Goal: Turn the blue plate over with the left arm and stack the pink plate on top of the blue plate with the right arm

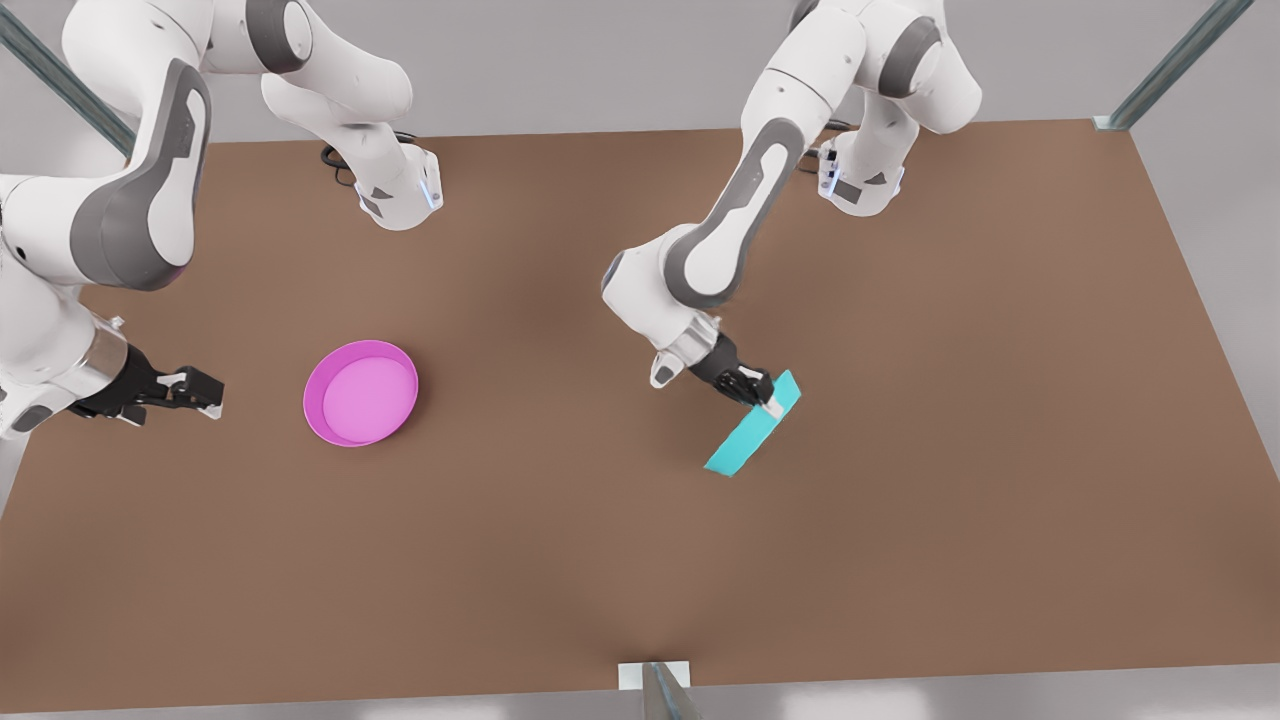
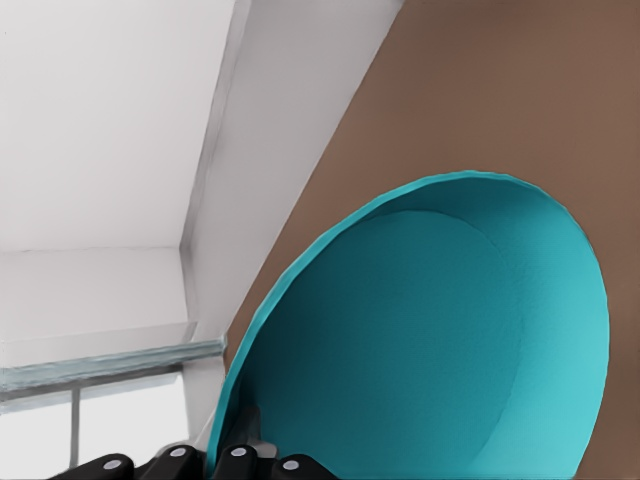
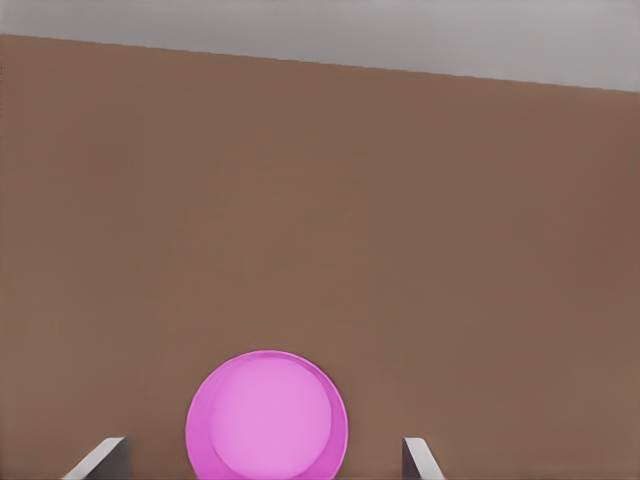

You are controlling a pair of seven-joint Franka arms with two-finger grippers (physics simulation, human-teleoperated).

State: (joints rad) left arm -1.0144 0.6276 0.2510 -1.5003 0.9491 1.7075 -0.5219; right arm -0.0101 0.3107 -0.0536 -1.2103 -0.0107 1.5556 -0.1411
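Note:
The blue plate point(image 1: 750, 430) stands on edge, tilted steeply, with its lower rim at the table on the front view's right. My left gripper point(image 1: 768, 398) is shut on its upper rim. In the left wrist view the blue plate point(image 2: 430, 350) shows its hollow inside, with my fingers point(image 2: 240, 455) clamped on the rim. The pink plate point(image 1: 362, 392) lies flat, hollow side up, on the front view's left. My right gripper point(image 1: 208, 395) hangs open a short way to its left, apart from it. In the right wrist view the pink plate point(image 3: 267, 418) sits ahead between my spread fingertips point(image 3: 100, 458).
The brown table point(image 1: 900, 550) is bare around both plates. Metal frame posts point(image 1: 1170, 65) stand at the far corners, and a small bracket point(image 1: 655, 680) sits at the near edge.

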